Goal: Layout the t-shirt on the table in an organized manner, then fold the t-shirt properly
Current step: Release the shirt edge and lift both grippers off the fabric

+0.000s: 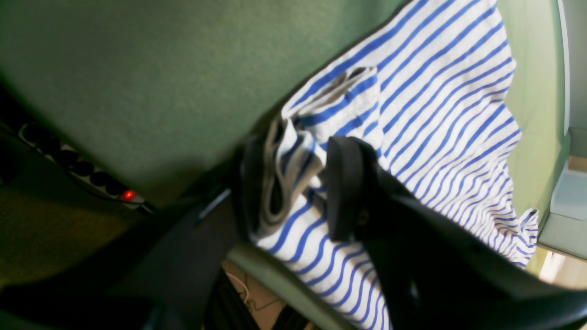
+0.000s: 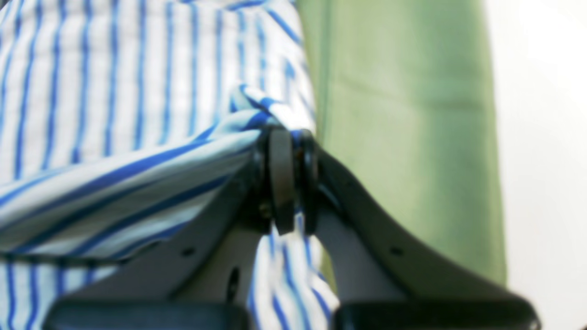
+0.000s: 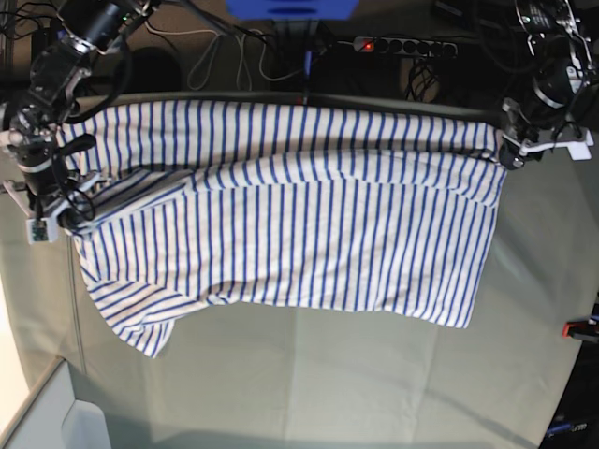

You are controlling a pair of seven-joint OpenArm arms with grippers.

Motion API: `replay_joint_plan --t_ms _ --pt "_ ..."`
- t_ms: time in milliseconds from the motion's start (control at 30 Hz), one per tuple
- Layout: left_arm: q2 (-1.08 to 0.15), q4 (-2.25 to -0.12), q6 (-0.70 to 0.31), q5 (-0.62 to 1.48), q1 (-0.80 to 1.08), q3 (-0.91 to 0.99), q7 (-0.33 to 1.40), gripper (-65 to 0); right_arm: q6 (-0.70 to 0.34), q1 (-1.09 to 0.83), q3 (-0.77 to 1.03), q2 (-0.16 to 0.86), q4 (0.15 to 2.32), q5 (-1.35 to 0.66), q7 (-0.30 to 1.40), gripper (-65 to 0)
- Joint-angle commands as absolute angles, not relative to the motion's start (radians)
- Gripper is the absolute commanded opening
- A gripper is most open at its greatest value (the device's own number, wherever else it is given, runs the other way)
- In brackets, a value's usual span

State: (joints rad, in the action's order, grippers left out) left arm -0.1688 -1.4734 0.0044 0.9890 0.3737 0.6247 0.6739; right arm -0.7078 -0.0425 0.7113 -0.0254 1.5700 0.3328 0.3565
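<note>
Beyond the far edge of the work area, a black power strip (image 3: pixel 404 45) lies on the dark floor, its red switch lit. Loose cables (image 3: pixel 225 42) trail in tangles beside it, and a blue unit (image 3: pixel 290 8) sits at the top centre. A small red clamp (image 3: pixel 582 328) shows at the right margin. A pale, brightly lit surface (image 3: pixel 11 374) borders the lower left corner. Light is even and diffuse, with soft shadows only.

Left hand (image 1: pixel 293 188) and right hand (image 2: pixel 288 183), far apart, the right clamped on cloth, the left part open around it.
</note>
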Motion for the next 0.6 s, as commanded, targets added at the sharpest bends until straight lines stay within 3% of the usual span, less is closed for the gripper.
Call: replay_joint_plan --t_ms 0,267,433,500,567 --pt "-0.183 -1.486 0.002 1.003 0.377 0.630 0.670 -42.5 -0.698 -0.031 0.690 -0.016 1.589 0.317 0.338 -65.0" --pt "-0.183 -1.497 0.002 1.003 0.366 0.631 0.754 -42.5 -0.698 0.019 0.631 -0.015 1.581 0.318 0.338 -50.4" --pt "-0.183 -1.497 0.002 1.003 0.366 0.631 0.753 -42.1 -0.698 0.038 0.639 0.002 1.593 0.318 0.338 -37.5" --pt "-0.183 -1.497 0.002 1.003 0.366 0.656 0.754 -37.0 -0.698 0.031 0.639 0.013 1.604 0.317 0.338 -31.9" --pt "-0.179 -1.497 0.002 1.003 0.364 0.685 0.754 -26.3 -0.698 0.031 0.639 0.015 1.610 0.317 0.338 -27.8"
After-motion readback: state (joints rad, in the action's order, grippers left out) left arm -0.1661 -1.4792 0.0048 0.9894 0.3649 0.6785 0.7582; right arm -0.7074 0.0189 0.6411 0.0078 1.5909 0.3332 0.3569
